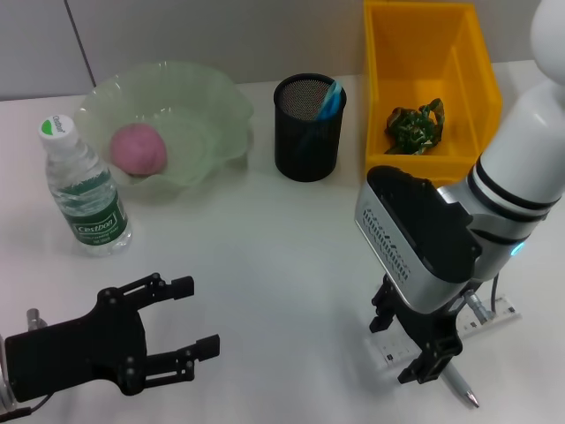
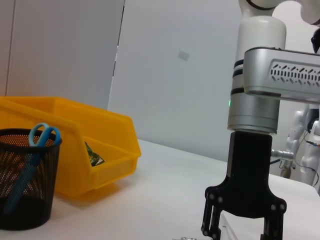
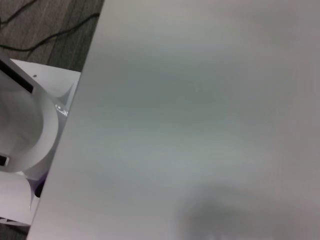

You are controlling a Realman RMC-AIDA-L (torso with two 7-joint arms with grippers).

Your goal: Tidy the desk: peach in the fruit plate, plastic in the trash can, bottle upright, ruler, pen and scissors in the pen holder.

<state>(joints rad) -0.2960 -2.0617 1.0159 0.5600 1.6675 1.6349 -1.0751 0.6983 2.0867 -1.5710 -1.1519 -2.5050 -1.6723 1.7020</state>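
Two items, the ruler [image 1: 494, 314] and pen [image 1: 461, 385], remained at five o'clock on the counter [image 1: 282, 265], where the right claw [image 1: 422, 346] hung spread over them, needing to close and carry to the pen holder [image 1: 308, 128]; the left claw [image 1: 181, 331] idled apart at seven o'clock.

"Cestbon" on bottle [image 1: 86, 193] label

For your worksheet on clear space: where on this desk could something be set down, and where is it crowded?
Free: the middle of the table, bordered by the bottle, the holder and both grippers. Also the near edge between the left gripper and the right gripper.

Crowded: the back row of plate, holder and bin, and under the right gripper, where the ruler and pen lie.
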